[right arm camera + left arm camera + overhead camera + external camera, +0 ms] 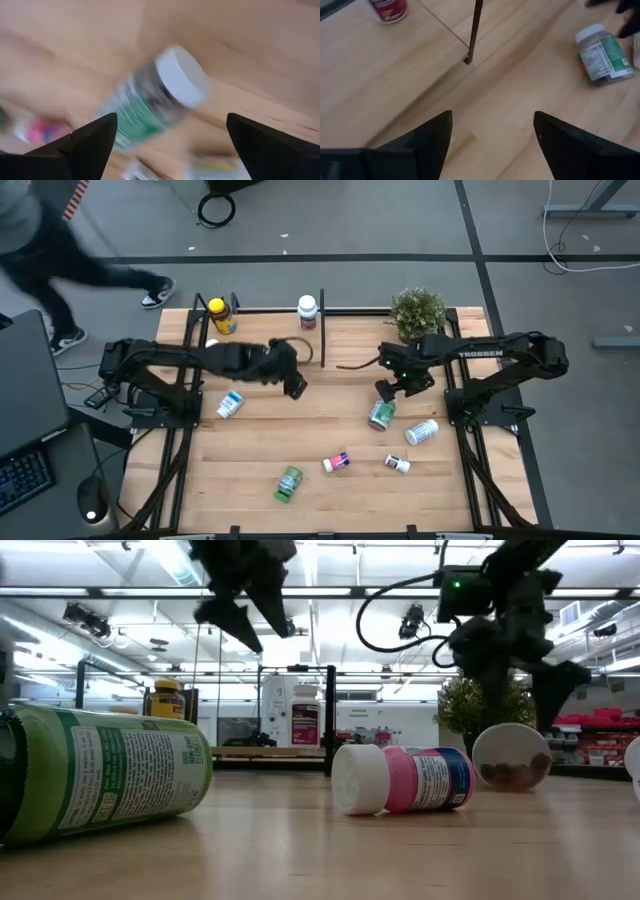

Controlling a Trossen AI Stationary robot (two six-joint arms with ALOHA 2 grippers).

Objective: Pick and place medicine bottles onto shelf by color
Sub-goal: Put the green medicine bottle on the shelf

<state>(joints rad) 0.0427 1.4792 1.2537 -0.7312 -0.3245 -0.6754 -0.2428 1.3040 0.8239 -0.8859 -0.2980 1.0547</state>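
Observation:
My right gripper [398, 390] [172, 117] hangs open just above a clear, green-labelled, white-capped medicine bottle [381, 415] [157, 102] that lies on its side on the table; its fingers stand apart over the bottle without touching it. My left gripper [294, 384] [492, 117] is open and empty above bare tabletop, near the post at the shelf's right end [472, 30]. On the shelf [350, 330] at the table's far edge stand an amber yellow-capped bottle [221, 316] and a white magenta-labelled bottle [307, 311] on their bases.
More bottles lie on their sides: a blue-labelled one [230, 404], another [421, 431], a green one [289, 483], a pink-and-blue one [337, 463] and a small white one [398, 464]. A potted plant [417, 310] stands well to the right of the shelf. A person [60, 260] passes beyond the far left corner.

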